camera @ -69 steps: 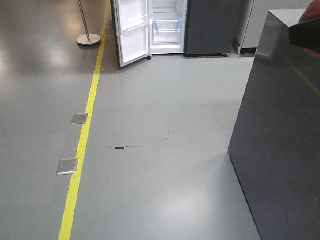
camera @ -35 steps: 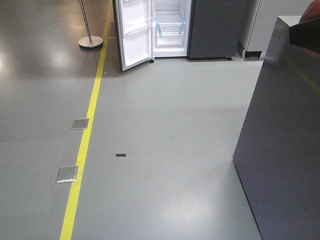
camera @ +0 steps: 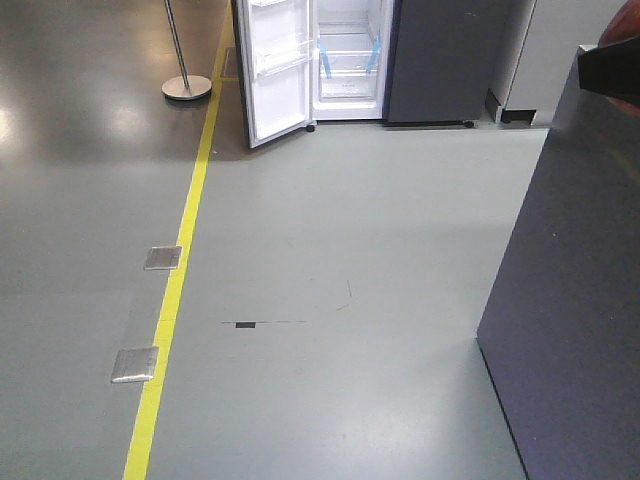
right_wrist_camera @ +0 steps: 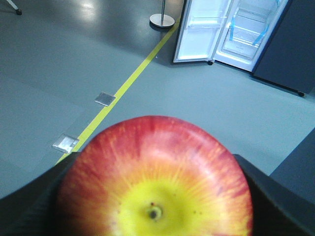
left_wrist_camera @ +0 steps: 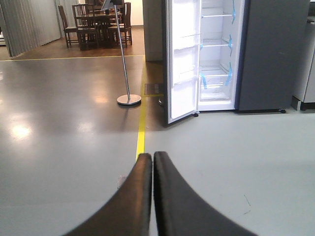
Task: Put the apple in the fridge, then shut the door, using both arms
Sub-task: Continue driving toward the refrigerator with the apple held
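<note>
The apple (right_wrist_camera: pixel 155 177), red with a yellow patch round its stem dimple, fills the right wrist view, and my right gripper (right_wrist_camera: pixel 155 156) is shut on it, black fingers (right_wrist_camera: pixel 29 206) at both sides. In the front view a red sliver of the apple (camera: pixel 624 36) shows above a black arm part (camera: pixel 610 70) at the top right. The fridge (camera: pixel 350 50) stands far ahead across the floor with its white inside showing. Its door (camera: pixel 278 70) is swung open to the left. My left gripper (left_wrist_camera: pixel 152 157) is shut on nothing and points toward the fridge (left_wrist_camera: pixel 216 54) and its door (left_wrist_camera: pixel 183 64).
A dark-sided counter (camera: pixel 570 300) fills the right edge. A yellow floor line (camera: pixel 185 260) runs toward the fridge's left side, with two metal floor plates (camera: pixel 162 258) on it. A stanchion post (camera: pixel 186 88) stands left of the door. The fridge's other dark door (camera: pixel 440 60) is closed.
The whole front view has advanced toward the fridge: floor marks slid down the frame and the counter shifted right. Both grippers look unchanged.
</note>
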`<state>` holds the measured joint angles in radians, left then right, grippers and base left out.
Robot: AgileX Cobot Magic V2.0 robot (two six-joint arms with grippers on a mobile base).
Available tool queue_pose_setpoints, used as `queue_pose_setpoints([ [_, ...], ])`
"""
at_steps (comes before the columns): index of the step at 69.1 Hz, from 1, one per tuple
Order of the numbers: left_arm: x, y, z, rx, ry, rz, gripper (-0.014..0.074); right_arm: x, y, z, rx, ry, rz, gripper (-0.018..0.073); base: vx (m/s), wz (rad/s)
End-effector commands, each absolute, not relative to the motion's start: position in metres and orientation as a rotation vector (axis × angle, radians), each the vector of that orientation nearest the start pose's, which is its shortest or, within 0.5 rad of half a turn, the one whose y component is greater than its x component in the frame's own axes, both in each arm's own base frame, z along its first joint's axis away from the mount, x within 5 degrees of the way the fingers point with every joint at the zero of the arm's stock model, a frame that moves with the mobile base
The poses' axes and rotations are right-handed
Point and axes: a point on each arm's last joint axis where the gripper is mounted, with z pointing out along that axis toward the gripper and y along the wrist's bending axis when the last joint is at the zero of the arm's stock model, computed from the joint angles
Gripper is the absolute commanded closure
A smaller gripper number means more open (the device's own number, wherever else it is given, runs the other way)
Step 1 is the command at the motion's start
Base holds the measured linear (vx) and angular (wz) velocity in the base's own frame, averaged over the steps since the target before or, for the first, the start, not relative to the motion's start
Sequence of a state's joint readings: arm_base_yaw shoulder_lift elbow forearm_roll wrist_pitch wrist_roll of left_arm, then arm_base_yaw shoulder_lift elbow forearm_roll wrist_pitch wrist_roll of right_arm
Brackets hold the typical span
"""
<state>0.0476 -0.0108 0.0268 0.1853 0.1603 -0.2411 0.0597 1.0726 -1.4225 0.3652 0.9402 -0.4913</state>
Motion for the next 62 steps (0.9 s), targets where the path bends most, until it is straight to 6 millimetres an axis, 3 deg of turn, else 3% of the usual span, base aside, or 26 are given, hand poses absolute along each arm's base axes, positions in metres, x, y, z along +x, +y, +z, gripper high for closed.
queue_pose_setpoints([
  [1, 0.0560, 0.0041, 0.1924, -0.100, 1.585, -0.001, 0.0604, 0.1876, 0.0373, 0.4938, -0.468, 1.847, 0.159, 0.0483, 0.14, 0.02],
  [62, 0.0560, 0.0041, 0.1924, -0.100, 1.585, -0.001, 0.0604, 0.1876, 0.0373, 0.4938, -0.468, 1.847, 0.159, 0.0483, 0.13, 0.04],
])
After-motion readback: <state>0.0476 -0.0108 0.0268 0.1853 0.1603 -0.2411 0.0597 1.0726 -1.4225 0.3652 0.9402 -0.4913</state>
